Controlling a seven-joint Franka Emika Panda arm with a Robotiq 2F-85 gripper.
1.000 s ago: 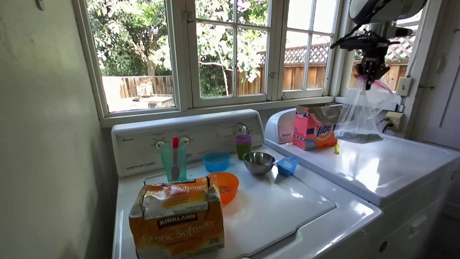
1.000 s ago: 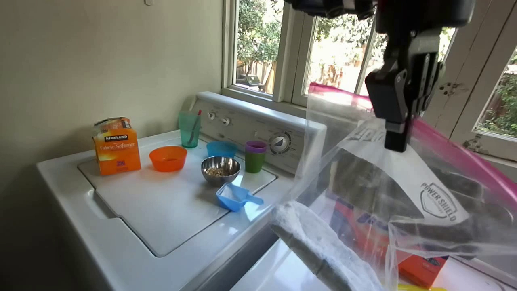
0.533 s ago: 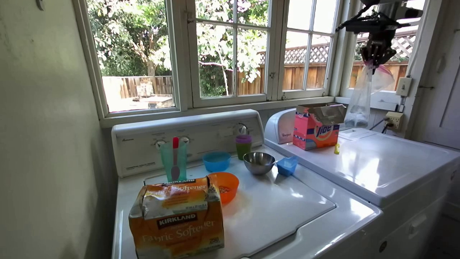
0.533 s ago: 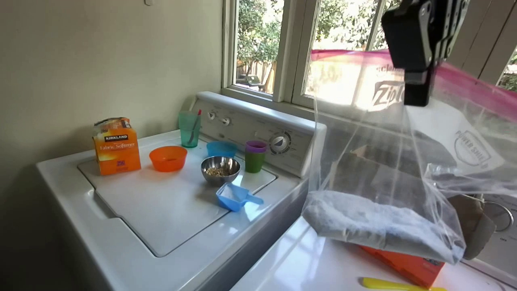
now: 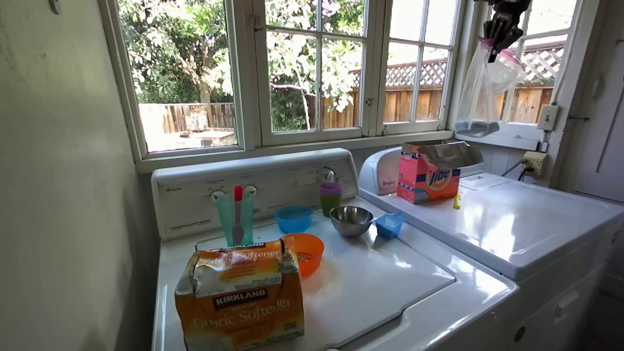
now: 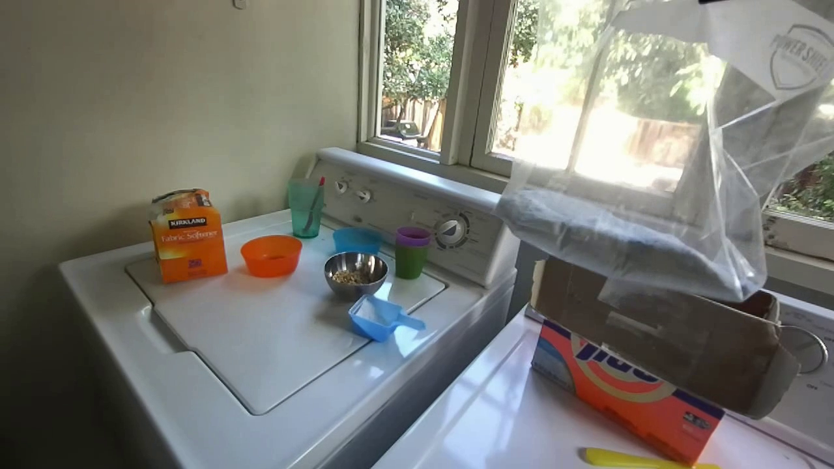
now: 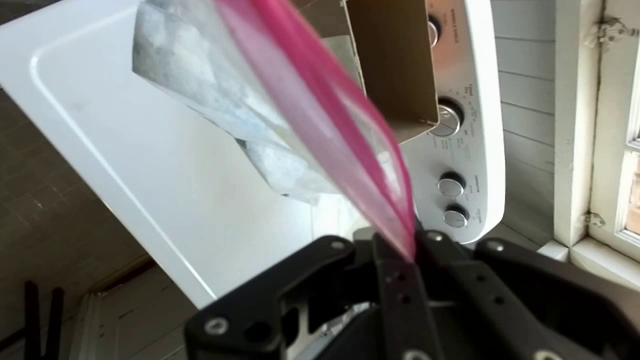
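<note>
I have the bag (image 5: 480, 95) hanging in the air over the dryer (image 5: 546, 209), close to the box (image 5: 429, 180). My gripper (image 7: 414, 247) is clenched on it, pinching the pink rim (image 7: 325, 100) between its fingers (image 7: 404, 290); the greyish load (image 6: 606, 228) sags along the bottom.

What has just changed is height. A second ago the bag's bottom overlapped the box in an exterior view; now it is up level with the sill (image 5: 516, 140) there, and the box shows more plainly in both exterior views. I read that as a lift going well, the grasp sound and the load settled. One doubt: in an exterior view the bag crosses in front of the flaps (image 6: 664, 345), and I cannot tell whether they touch.

The box has stayed in the dryer's back corner facing the washer (image 6: 254, 339), the yellow handle (image 6: 625, 458) just beside it. Across on the washer nothing has moved: the scoop (image 6: 381, 329) near the edge facing the dryer, the steel bowl (image 5: 351, 228) close by, the cups (image 6: 412, 257) and blue bowl (image 5: 294, 223) toward the back edge, the teal cup (image 6: 300, 218) in the back corner by the wall (image 6: 195, 85), then the orange bowl (image 6: 270, 262), and the softener (image 6: 189, 244) nearer the wall edge.
</note>
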